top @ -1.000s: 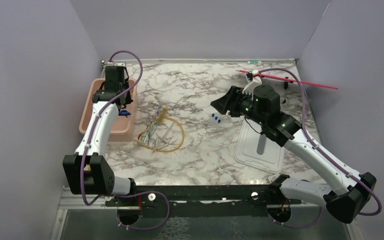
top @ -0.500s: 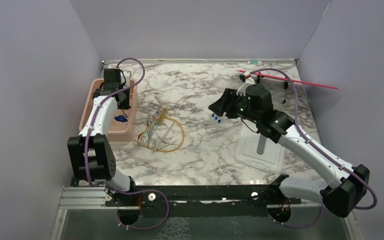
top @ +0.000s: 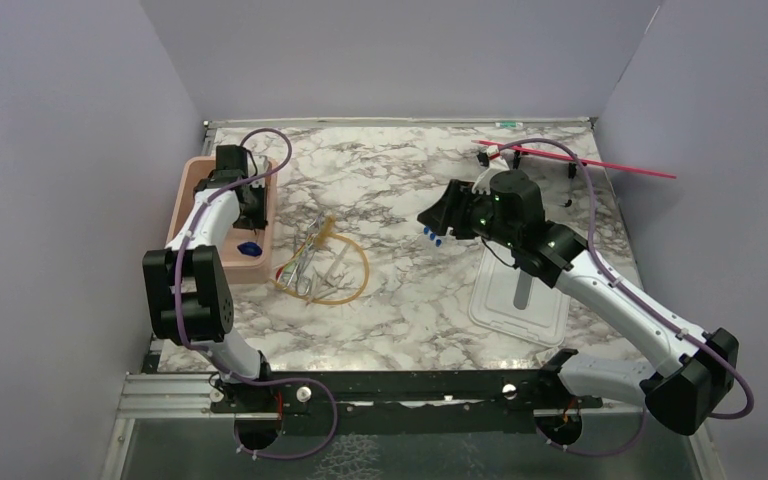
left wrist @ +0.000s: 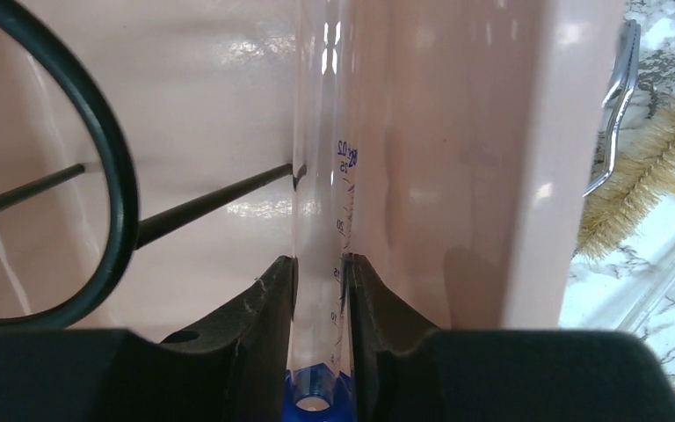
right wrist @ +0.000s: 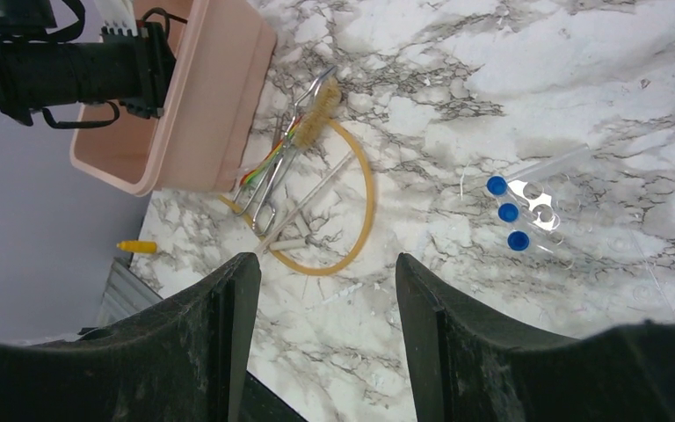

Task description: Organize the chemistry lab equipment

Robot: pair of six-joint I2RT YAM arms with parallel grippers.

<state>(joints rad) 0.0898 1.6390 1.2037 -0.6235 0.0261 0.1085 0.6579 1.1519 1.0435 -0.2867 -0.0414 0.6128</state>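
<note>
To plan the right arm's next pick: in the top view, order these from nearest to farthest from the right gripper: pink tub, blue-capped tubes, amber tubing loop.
1. Blue-capped tubes, directly by the right gripper.
2. Amber tubing loop, mid-table.
3. Pink tub, at the left edge.

We see a table (top: 400, 170) with a white and grey marble pattern filling the middle of the overhead view. Three plain lilac walls close it in: a back wall (top: 400, 60) along its far edge, and a left wall (top: 60, 180) and a right wall (top: 720, 120) slanting outward toward us. A thin pale strip (top: 380, 122) runs where the table meets the back wall. Along the near edge lies a dark bar (top: 410, 385), and at its left end a ribbed silver rail (top: 160, 400). Below that we make out a mottled grey floor (top: 410, 458), partly in shadow. The light is soft and even; it gives a faint sheen on the marble near the front edge and casts only weak shadows.
</note>
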